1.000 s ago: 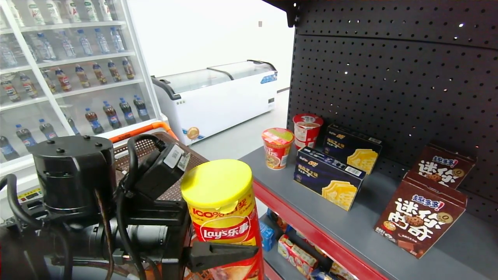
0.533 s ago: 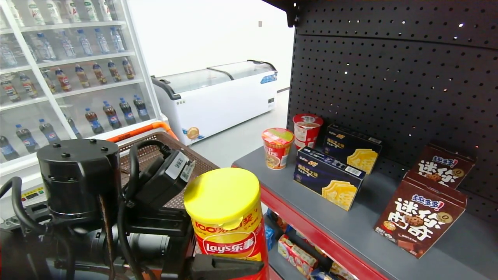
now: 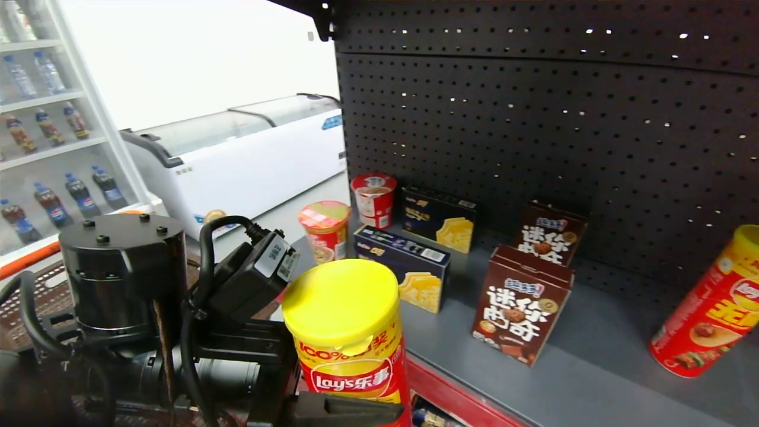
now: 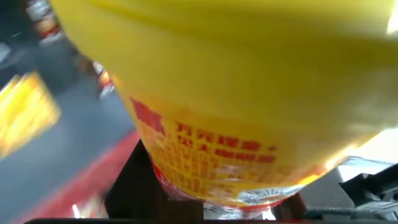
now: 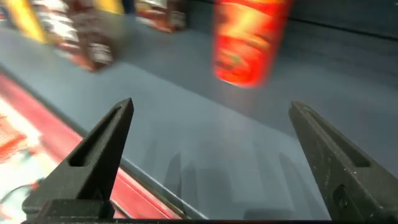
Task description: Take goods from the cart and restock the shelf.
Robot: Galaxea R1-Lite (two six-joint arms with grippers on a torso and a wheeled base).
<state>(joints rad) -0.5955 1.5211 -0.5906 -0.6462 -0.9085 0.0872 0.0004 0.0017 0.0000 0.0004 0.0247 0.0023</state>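
The left end effector (image 3: 350,400) is clamped on a chips can (image 3: 347,350) with a yellow lid. The can is upright and is held in the air just in front of the red front edge (image 3: 456,394) of the shelf (image 3: 593,367); it does not rest on the grey shelf board. In the left wrist view the chips can (image 4: 217,93) is very close to the camera, with dark parts of the end effector on both sides of its lower part.

The right end effector (image 5: 214,165) has its two fingers wide apart and holds nothing. It hangs above a bare part of the shelf (image 5: 186,124), and a second, red chips can (image 5: 249,40) stands farther back.

In the head view this red chips can (image 3: 705,308) is at the right end of the shelf, near the black pegboard (image 3: 533,118). To its left are two brown cookie boxes (image 3: 522,302), one behind the other, then two dark blue boxes (image 3: 403,267), then two cup noodles (image 3: 324,230) at the left end.

The cart (image 3: 24,302), a brown mesh basket with an orange handle, is at the far left. Behind it are a drinks cooler (image 3: 53,148) and a white chest freezer (image 3: 237,160).
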